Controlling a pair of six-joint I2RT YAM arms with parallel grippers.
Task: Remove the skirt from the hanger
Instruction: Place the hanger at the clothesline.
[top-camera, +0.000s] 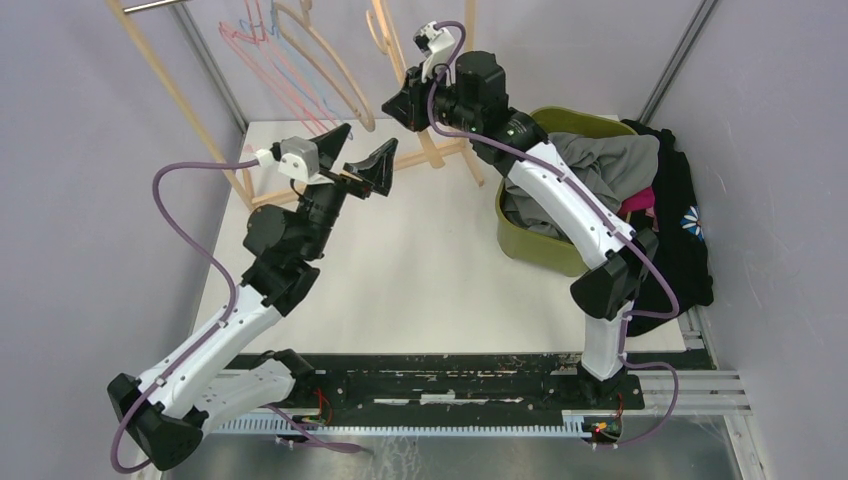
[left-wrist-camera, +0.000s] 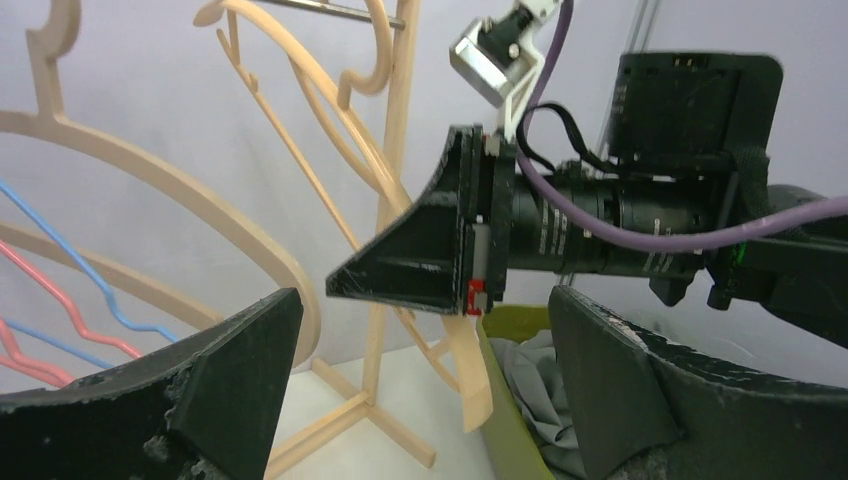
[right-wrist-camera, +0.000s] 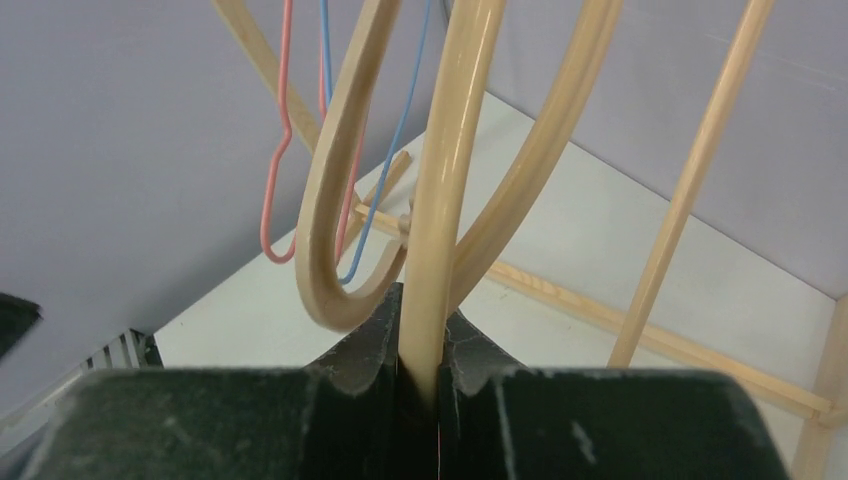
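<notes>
My right gripper (top-camera: 400, 105) (right-wrist-camera: 425, 330) is shut on the arm of a bare wooden hanger (right-wrist-camera: 447, 180) (top-camera: 352, 95) that hangs from the rack. In the left wrist view this arm's lower end (left-wrist-camera: 472, 375) sticks out under the right gripper (left-wrist-camera: 400, 270). My left gripper (top-camera: 358, 152) (left-wrist-camera: 425, 300) stands wide open just left of it, fingers apart on both sides and touching nothing. A grey garment (top-camera: 600, 160) (left-wrist-camera: 535, 385) lies in the green basket (top-camera: 520, 250). I cannot tell whether it is the skirt. No cloth is on the held hanger.
The wooden rack (top-camera: 420, 140) stands at the back of the white table, carrying more wooden hangers (right-wrist-camera: 330, 200) and red and blue wire hangers (top-camera: 275, 70). Dark clothes with a flower print (top-camera: 685, 230) drape over the basket's right side. Grey walls close in on both sides.
</notes>
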